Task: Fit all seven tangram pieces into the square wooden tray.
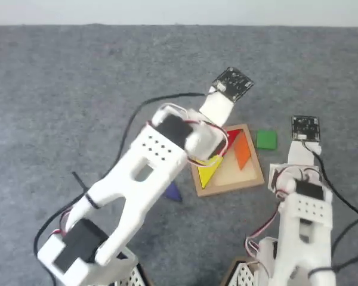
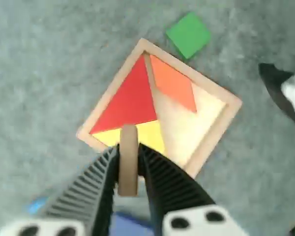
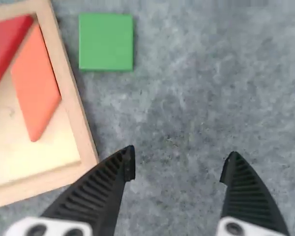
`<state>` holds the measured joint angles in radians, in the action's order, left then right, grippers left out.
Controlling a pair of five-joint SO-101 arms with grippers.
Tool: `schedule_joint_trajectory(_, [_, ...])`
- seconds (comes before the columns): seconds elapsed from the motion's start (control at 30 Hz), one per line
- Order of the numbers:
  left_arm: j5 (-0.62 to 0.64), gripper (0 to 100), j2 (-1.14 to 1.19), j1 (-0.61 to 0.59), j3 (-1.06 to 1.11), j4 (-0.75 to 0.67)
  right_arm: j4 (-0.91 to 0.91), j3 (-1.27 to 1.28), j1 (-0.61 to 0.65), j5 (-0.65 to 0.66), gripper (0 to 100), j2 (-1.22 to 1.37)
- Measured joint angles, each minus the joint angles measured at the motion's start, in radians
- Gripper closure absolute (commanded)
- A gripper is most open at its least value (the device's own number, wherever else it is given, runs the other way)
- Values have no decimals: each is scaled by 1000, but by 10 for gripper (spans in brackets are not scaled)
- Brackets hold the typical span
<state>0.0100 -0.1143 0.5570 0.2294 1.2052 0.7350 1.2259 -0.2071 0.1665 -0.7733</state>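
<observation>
My left gripper (image 2: 128, 150) is shut on a brown tangram piece (image 2: 128, 169), held on edge above the near rim of the square wooden tray (image 2: 219, 135). In the tray lie a red triangle (image 2: 130, 101), an orange parallelogram (image 2: 173, 82) and a yellow piece (image 2: 150, 135); the rest of its floor is bare. A green square (image 2: 189, 34) lies on the carpet just outside the tray (image 1: 232, 185). My right gripper (image 3: 181, 162) stands open over bare carpet beside the tray's corner (image 3: 71, 98), with the green square (image 3: 106, 42) farther off.
A dark blue piece (image 1: 173, 192) lies on the grey carpet beside the tray, under the left arm (image 1: 161, 155). It also appears below my left gripper as a blue piece (image 2: 130, 223). The right arm (image 1: 304, 205) stands to the right of the tray.
</observation>
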Motion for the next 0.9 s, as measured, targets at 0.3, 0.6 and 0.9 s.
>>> schedule_joint_trajectory(0.3, [169,989,215,129,180,-439,-3,54,-5,-6,714,-163])
schedule_joint_trajectory(0.6, [198,880,344,150,161,-508,-3,54,-29,-9,714,-166])
schedule_joint_trajectory(0.9, [196,816,348,109,15,-331,-3,54,-29,-9,714,-166])
